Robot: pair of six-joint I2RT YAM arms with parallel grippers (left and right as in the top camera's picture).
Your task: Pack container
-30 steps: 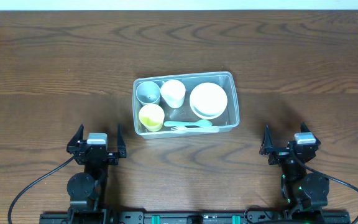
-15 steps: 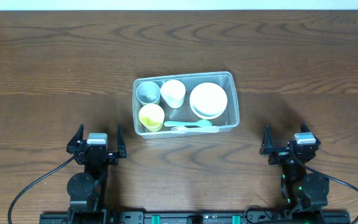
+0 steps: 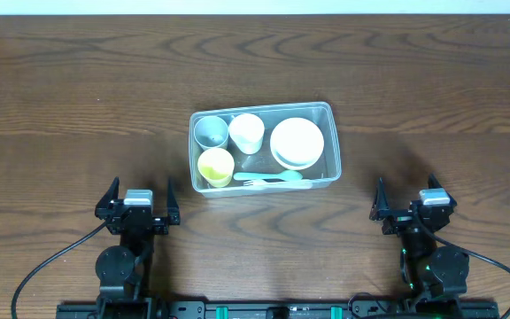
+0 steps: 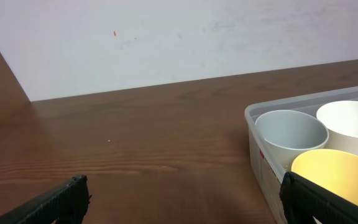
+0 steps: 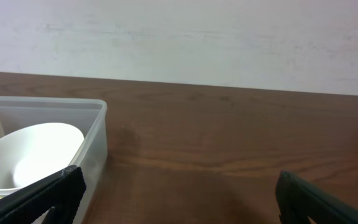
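Nothing had shifted since the earlier frames. Container (image 3: 335,146) sat mid-table (image 3: 78,89), holding a grey cup (image 3: 211,131), white cup (image 3: 246,133), yellow cup (image 3: 216,166), white bowl (image 3: 297,142) and what looked like a pale fork (image 3: 273,179). Left gripper (image 3: 138,189) and right gripper (image 3: 405,191) sat spread apart, empty, well short of it.

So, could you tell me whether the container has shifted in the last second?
No; the container keeps its place against the table and its wood grain.

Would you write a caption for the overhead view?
Clear container packed with gray cup, white cup, yellow cup, bowl and cutlery; left gripper, right gripper open.
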